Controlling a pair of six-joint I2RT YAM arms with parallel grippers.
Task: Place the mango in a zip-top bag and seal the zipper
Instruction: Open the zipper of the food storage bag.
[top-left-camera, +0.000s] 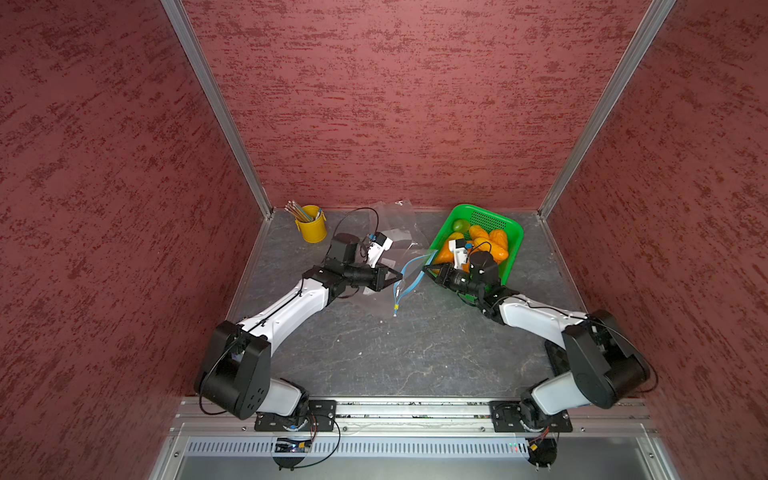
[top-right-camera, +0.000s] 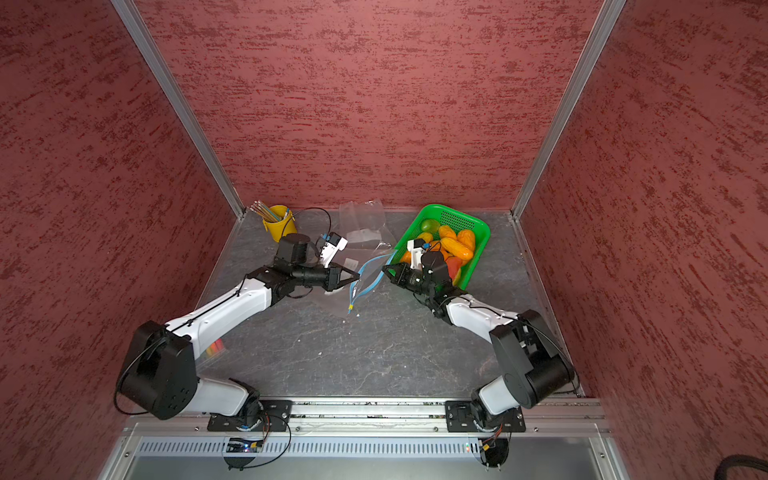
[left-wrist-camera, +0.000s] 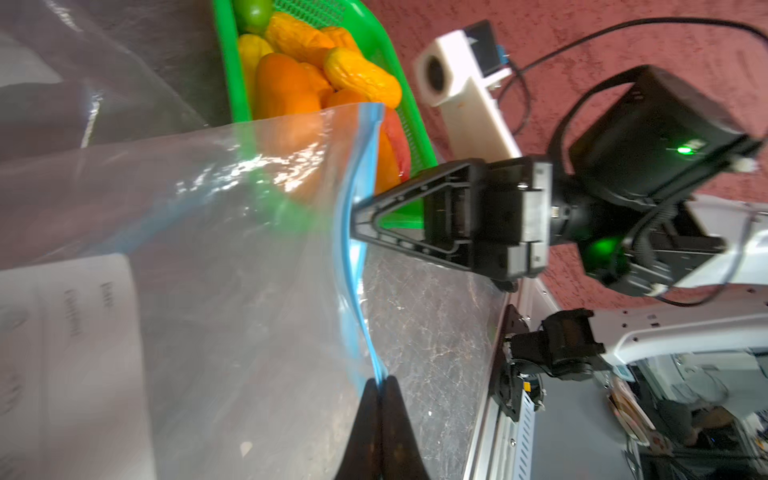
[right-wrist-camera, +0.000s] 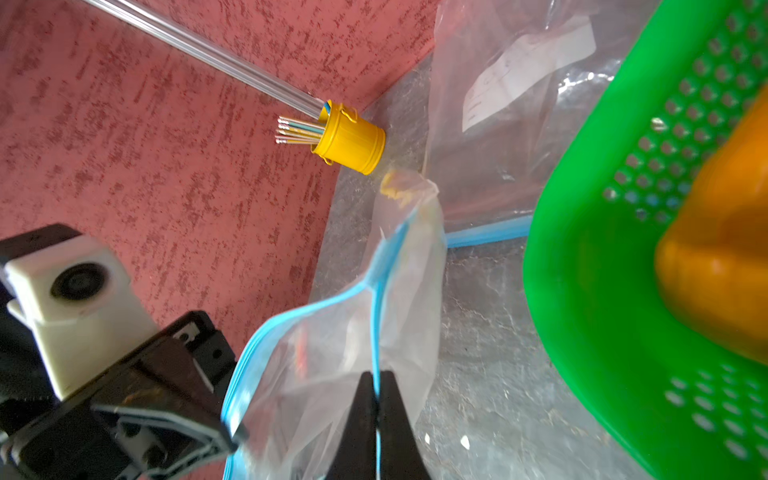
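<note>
In both top views we see the two arms meeting over the middle of the desk (top-left-camera: 415, 353), with the zip-top bag (top-left-camera: 405, 286) (top-right-camera: 365, 282) stretched between them. The left pincer (top-left-camera: 401, 276) comes in from the left of the frame and is clenched on one side of the bag's mouth. In the left wrist view its tips (left-wrist-camera: 380, 382) are pressed together on the blue zipper strip (left-wrist-camera: 353, 307) at the bottom of the picture.

The right pincer (top-left-camera: 424, 270) reaches in from the right of the frame and is clenched on the opposite side of the mouth. The left wrist view shows it (left-wrist-camera: 357, 216) biting the same blue edge at mid frame. In its own wrist view its tips (right-wrist-camera: 377, 386) are closed on the strip, which runs up between them. The bag's mouth (right-wrist-camera: 299, 312) gapes open between the two grips, and we see nothing lying inside the clear plastic.

The mangoes (top-left-camera: 498, 243) (top-right-camera: 463, 243) all lie in the green basket (top-left-camera: 484, 216) at the right rear of the desk, just behind the right pincer, piled together with a green fruit (top-left-camera: 460, 225). None of them touches the bag.

At the left rear a yellow cup (top-left-camera: 311, 230) stands upright with pencils (top-left-camera: 296, 210) in it. Spare bags (top-left-camera: 392, 226) lie flat against the back wall between the cup and the basket.
</note>
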